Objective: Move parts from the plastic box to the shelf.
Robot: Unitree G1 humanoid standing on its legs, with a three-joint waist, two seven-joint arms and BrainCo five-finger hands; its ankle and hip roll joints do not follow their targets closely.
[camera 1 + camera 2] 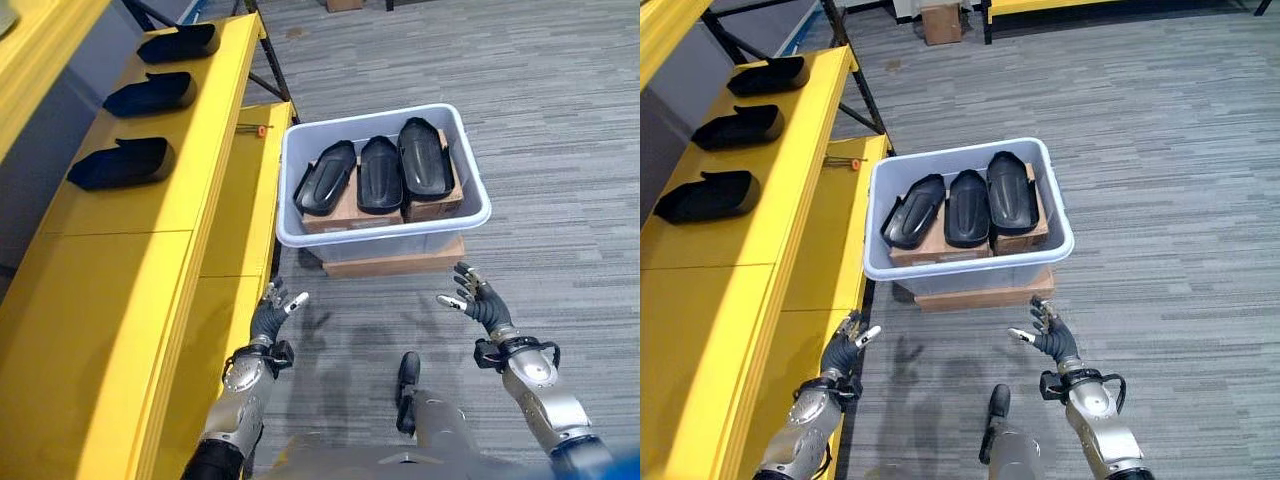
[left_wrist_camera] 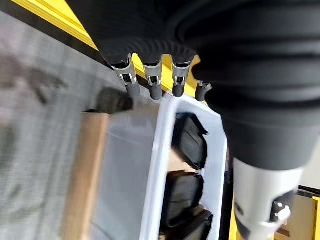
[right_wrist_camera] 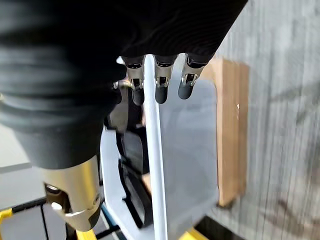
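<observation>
Nearest, the left hand (image 1: 272, 312) and right hand (image 1: 478, 296) hover empty with fingers relaxed, just short of the plastic box (image 1: 452, 131). Beyond them, three black parts (image 1: 380, 173) lie side by side in the box on cardboard cartons (image 1: 345, 212). Further left, three more black parts (image 1: 122, 162) sit in a row on the yellow shelf (image 1: 170, 200). No writing is legible.

We see two silver-grey metal forearms, rounded shells with small screws. Left robot hand (image 1: 272, 315): dark ribbed cover over back and wrist, silver fingers (image 2: 152, 82) with dark tips. Right robot hand (image 1: 478, 299): same dark cover, silver dark-tipped fingers (image 3: 160, 82). Thumb housing in our wrist views: silver-grey barrel, dark end cap, one bright screw.
</observation>
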